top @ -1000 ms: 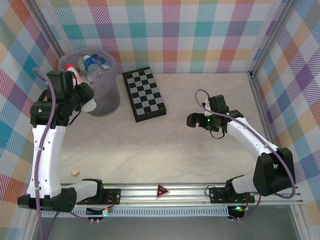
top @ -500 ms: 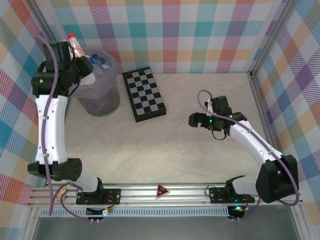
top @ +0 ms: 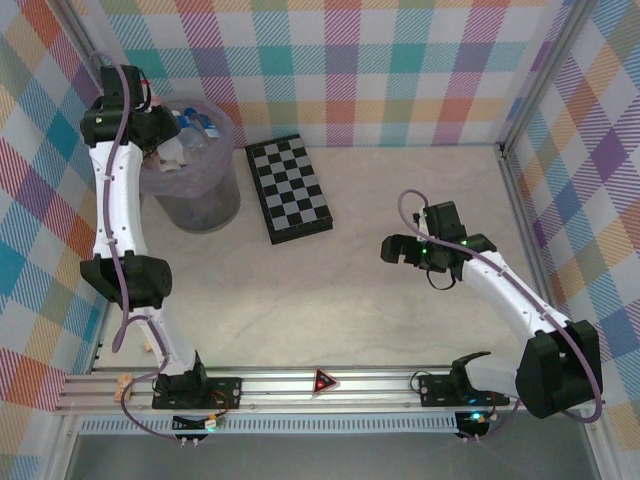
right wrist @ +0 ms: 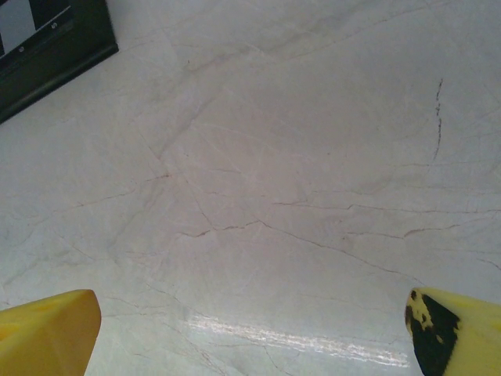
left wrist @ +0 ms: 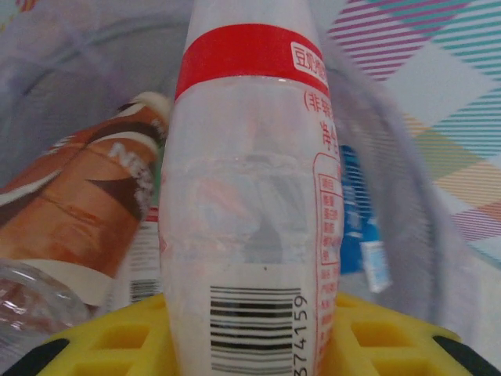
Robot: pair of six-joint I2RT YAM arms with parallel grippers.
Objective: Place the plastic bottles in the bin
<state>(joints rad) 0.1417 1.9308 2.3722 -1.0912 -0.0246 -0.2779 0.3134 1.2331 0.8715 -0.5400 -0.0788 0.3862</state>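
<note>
The left gripper was up over the bin, at the far left of the tabletop. Its yellow jaws were partly open around a see-through bottle with a red band. The bottle pointed into the bin, and its far end reached over the bottles inside. It was not let go yet, so it was above the bin and not lying in it.

Other plastic bottles were already inside. In the left wrist view, a brown bottle lay to the left of the held one. A bottle with a blue label lay to the right, by the bin's wall. A bit of a clear bottle showed low in the corner. It was hard to count them all, since they lay on top of each other.

The right gripper hung over a bare patch of the tabletop, well apart from the bin. Its jaws were spread wide and held nothing. The chequered board lay between the bin and that gripper, nearer the bin.

So most of the job looked done. The bottle with the red band looked like the last one to go. What was left, I think, was small: open the left jaws wider and let it drop in with the rest.
</note>
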